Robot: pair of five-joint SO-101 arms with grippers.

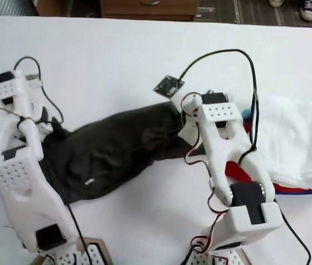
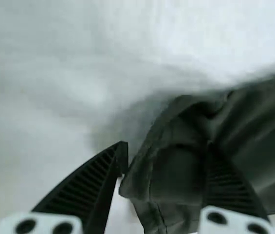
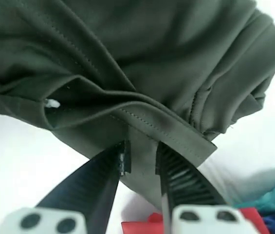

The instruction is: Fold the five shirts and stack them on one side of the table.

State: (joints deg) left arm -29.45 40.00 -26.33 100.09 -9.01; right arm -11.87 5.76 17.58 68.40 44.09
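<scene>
The right gripper had its jaws parted over the end of a dark shirt, which lay crumpled across the middle of the table. The left gripper sat at the shirt's opposite end; whether its jaws held the cloth could not be told. Beside the right arm rested a stack of folded shirts, white on top.

Your shirt lies across the table between the arms, its left end at the left gripper and its right end beneath the right gripper. The stack sits right of it, partly under the right arm.
</scene>
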